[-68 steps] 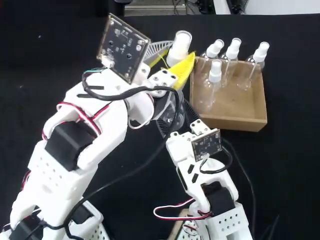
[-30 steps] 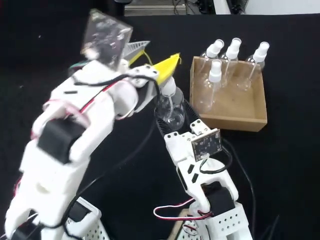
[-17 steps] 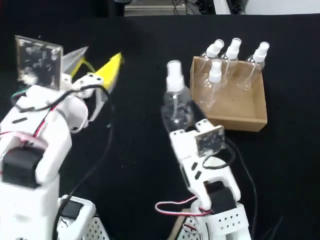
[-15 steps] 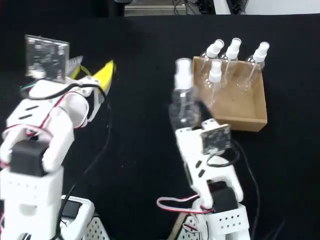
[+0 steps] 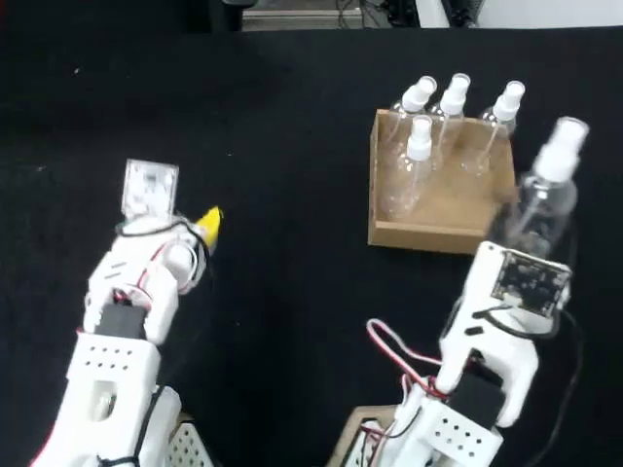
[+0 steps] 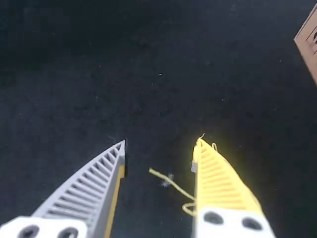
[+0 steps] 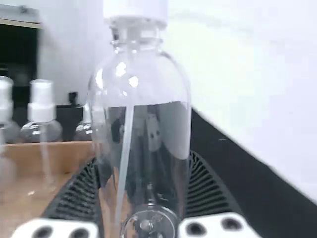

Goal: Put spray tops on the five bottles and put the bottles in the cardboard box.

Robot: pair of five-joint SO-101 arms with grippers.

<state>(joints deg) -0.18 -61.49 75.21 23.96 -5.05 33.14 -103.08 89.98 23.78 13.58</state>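
1. the right claw [image 7: 143, 196] is clamped on a clear plastic bottle with a white spray top [image 5: 541, 195], its black ribbed jaws closed on either side of the body.
2. change: a moment ago this bottle stood off the near-left corner of the brown cardboard box [image 5: 443, 238]. it is now raised at the box's right wall. it cannot be told whether it hangs over the interior or just outside.
3. change: the left claw [image 6: 158, 144], which was at the bottle's top, has withdrawn to the left over the black surface [image 5: 292, 146]. it is open and holds nothing.
4. four clear capped bottles [image 5: 417, 156] stand inside the box, three along its far side and one nearer, by the left wall.
5. judgement: the fifth top appears fitted. what remains is lowering this bottle into the free near part of the box and releasing it.
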